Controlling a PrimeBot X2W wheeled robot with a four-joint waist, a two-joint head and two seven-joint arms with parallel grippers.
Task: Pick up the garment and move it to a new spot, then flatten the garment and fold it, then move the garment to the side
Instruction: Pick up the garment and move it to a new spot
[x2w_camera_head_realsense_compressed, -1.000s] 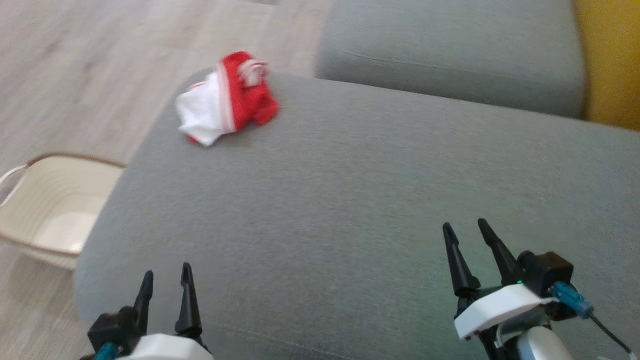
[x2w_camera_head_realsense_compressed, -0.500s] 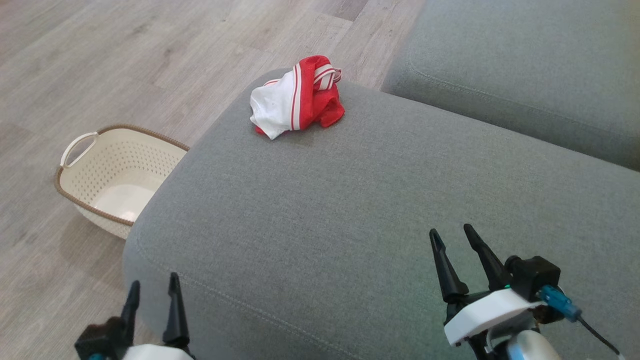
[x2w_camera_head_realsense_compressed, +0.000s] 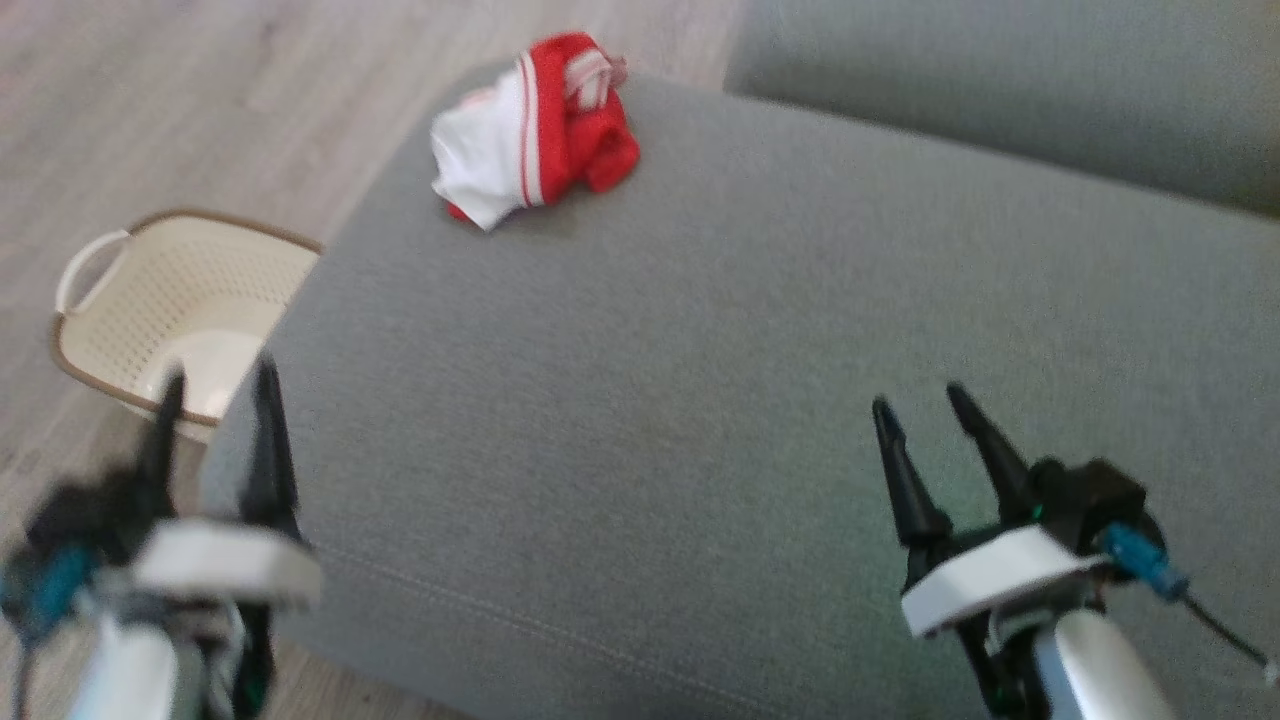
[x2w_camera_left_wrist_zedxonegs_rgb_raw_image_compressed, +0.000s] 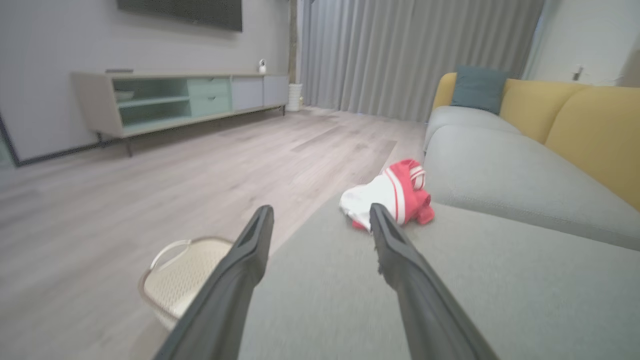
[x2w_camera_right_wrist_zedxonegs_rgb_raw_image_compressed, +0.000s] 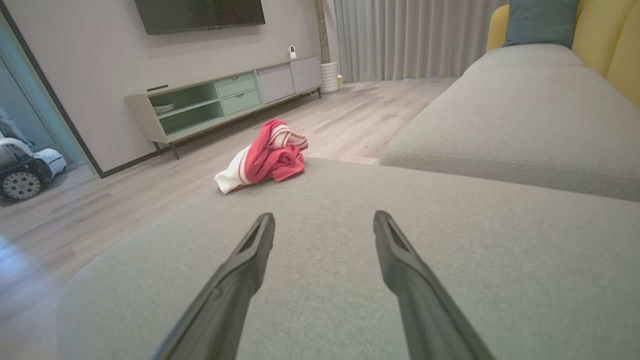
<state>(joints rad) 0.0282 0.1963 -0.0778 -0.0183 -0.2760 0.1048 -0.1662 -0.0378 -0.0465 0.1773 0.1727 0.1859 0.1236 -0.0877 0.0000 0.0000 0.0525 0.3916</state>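
Two splayed: left claw (x2w_camera_head_realsense_compressed: 220, 372), right claw (x2w_camera_head_realsense_compressed: 918, 396).

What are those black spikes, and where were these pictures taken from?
This is a wheeled robot with two arms, each ending in a gripper: a pincer of two long dark fingers. One picture comes from a camera on its head, looking down: the left gripper is at the lower left, the right gripper at the lower right. The other two come from cameras on the wrists, each looking along its own fingers. Both grippers are open and hold nothing. A crumpled red and white garment lies near the far corner of the grey sofa cushion. A cream basket stands on the floor beside it. Neither gripper touches the garment.
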